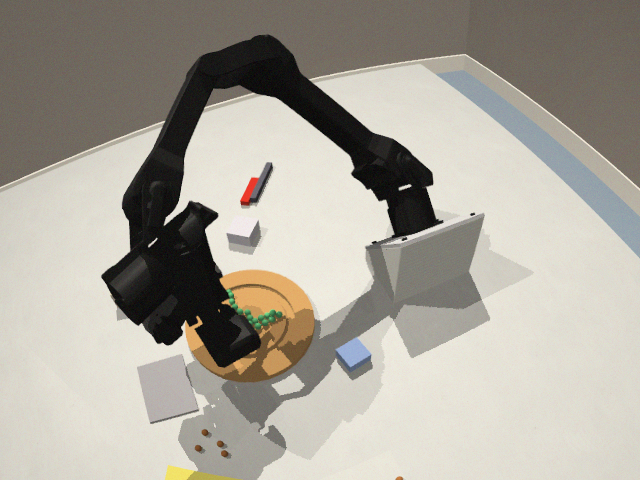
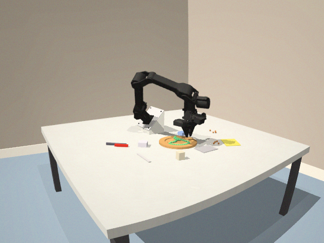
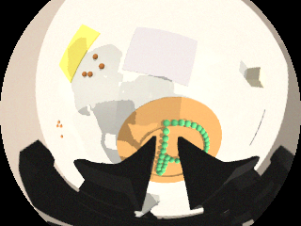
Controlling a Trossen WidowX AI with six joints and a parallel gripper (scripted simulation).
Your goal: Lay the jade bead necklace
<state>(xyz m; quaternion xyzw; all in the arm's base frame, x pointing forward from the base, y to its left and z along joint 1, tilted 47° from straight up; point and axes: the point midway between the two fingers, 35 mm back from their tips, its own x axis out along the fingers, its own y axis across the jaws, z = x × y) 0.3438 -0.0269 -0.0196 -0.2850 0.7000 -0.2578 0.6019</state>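
Note:
The jade bead necklace (image 1: 257, 326) (image 2: 179, 144) (image 3: 207, 141) lies on the round bead board (image 1: 305, 310) (image 2: 162, 143) (image 3: 213, 122). In the wrist view, one stretch curves around the board's right side, another runs nearly straight across its middle, and the beads bunch at the lower end of that run. Part of the groove at the left is bare of beads. My gripper (image 2: 188, 135) (image 3: 167, 138) is partly open and holds nothing. It points down just above the board, and in the wrist view the straight run shows between its fingertips. The arm hides part of the board in the top view.
A grey pad (image 1: 168, 387) (image 2: 205, 148) (image 3: 160, 54) lies close beside the board. A blue block (image 1: 353, 352), a pale block (image 1: 244, 230) (image 2: 143, 143) and a beige cube (image 2: 179, 155) stand around it. Brown beads, a yellow sheet (image 2: 230, 142) (image 3: 77, 52) and a red bar (image 1: 249, 191) lie farther off.

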